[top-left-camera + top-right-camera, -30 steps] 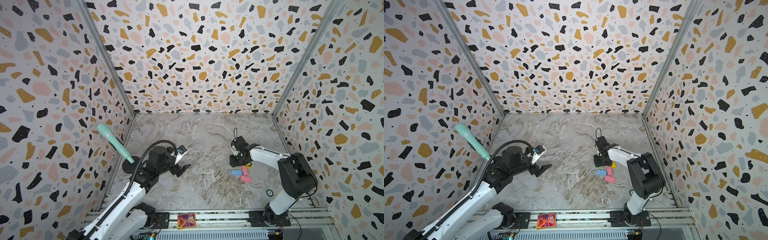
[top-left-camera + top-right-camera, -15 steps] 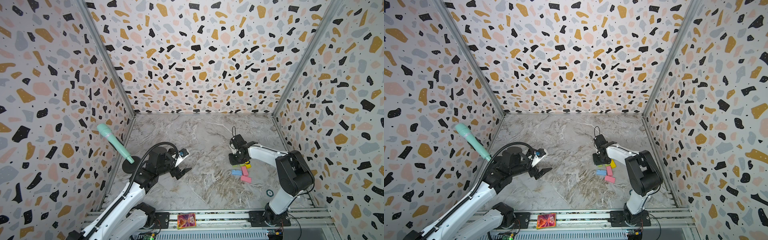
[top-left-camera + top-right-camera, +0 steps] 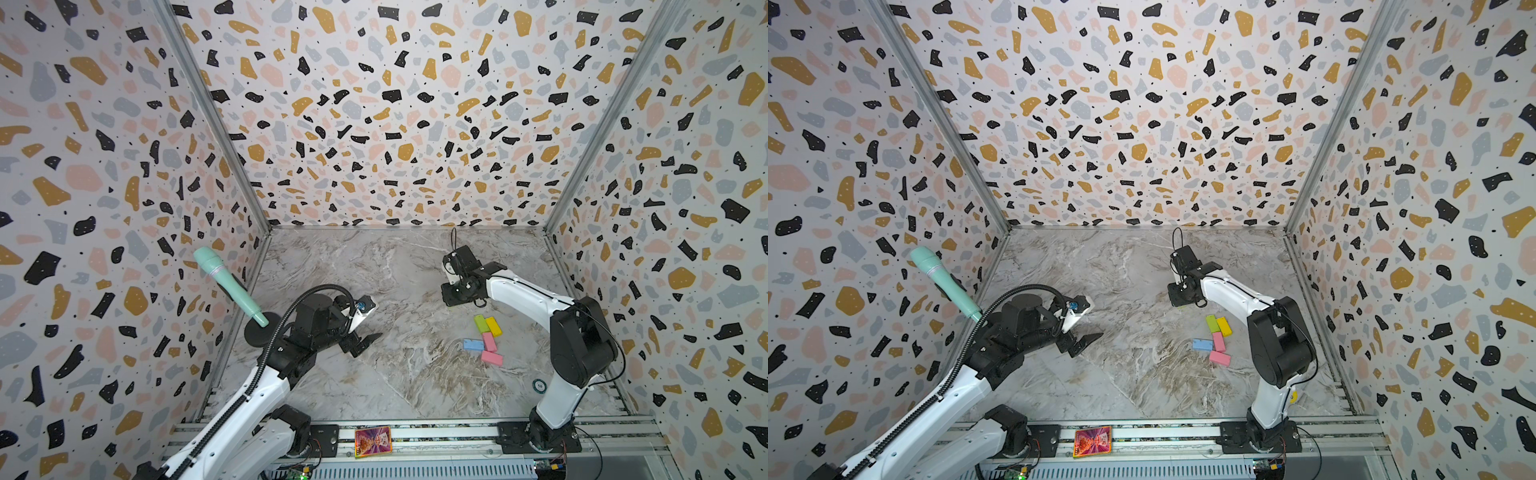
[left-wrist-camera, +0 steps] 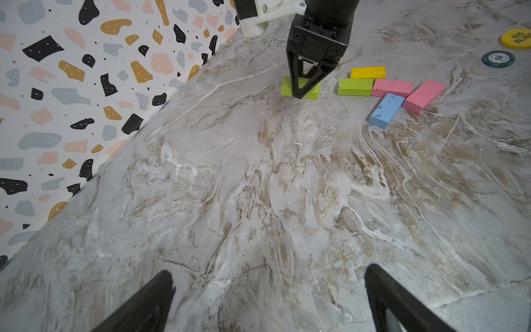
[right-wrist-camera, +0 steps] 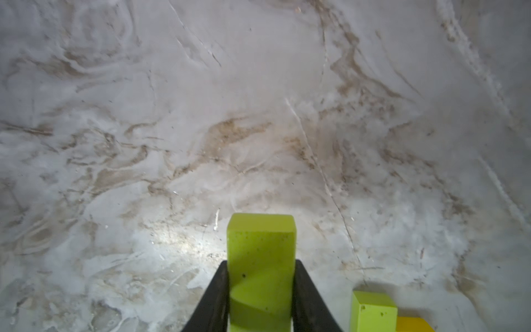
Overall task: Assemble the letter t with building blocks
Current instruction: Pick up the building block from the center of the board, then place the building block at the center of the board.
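Far left, the teal microphone (image 3: 226, 286) leans on its round stand by the wall. Next over, the left gripper (image 3: 365, 343) hovers above the marble tabletop (image 3: 374, 270), fingers spread wide, nothing between them. Centre-right, the right gripper (image 4: 300, 94) points straight down, fingers clamped on the long sides of a lime green brick (image 5: 261, 244), low at the marble; touching or lifted, I cannot tell. Just right of it lie the other building blocks (image 3: 484, 338). The second lime brick (image 4: 355, 87) sits end to end with a pink brick (image 4: 392, 88). A yellow brick (image 4: 367, 72) lies alongside the lime one, and a light blue brick (image 4: 386, 110) butts the pink one's side. The second pink brick (image 4: 423, 95) is angled at the end. Rightmost, a dark poker chip (image 3: 539, 385) sits apart.
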`<action>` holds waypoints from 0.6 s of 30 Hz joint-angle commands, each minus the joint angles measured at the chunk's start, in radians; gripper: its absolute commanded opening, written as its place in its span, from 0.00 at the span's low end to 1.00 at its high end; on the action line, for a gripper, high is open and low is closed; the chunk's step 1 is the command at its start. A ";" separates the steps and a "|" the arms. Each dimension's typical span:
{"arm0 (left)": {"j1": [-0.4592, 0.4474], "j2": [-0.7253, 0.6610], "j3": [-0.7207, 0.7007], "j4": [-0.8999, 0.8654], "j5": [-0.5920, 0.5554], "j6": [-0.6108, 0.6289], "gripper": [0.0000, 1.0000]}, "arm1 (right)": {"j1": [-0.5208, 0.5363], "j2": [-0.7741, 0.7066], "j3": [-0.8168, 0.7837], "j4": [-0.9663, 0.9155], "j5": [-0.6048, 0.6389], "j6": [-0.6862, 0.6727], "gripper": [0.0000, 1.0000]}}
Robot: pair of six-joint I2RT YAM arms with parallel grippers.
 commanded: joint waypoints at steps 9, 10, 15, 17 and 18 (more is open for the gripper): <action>-0.004 -0.045 -0.048 0.112 -0.093 -0.103 0.99 | 0.045 0.174 0.259 -0.083 0.093 0.134 0.19; -0.004 -0.046 -0.053 0.123 -0.096 -0.111 0.99 | 0.044 0.191 0.275 -0.082 0.098 0.157 0.19; -0.006 -0.057 -0.066 0.140 -0.129 -0.120 0.99 | 0.049 0.293 0.388 -0.091 0.068 0.222 0.19; -0.005 -0.067 -0.069 0.137 -0.131 -0.114 0.99 | 0.056 0.326 0.423 -0.090 0.073 0.236 0.18; -0.005 -0.073 -0.072 0.137 -0.131 -0.113 0.99 | 0.059 0.339 0.433 -0.090 0.079 0.243 0.18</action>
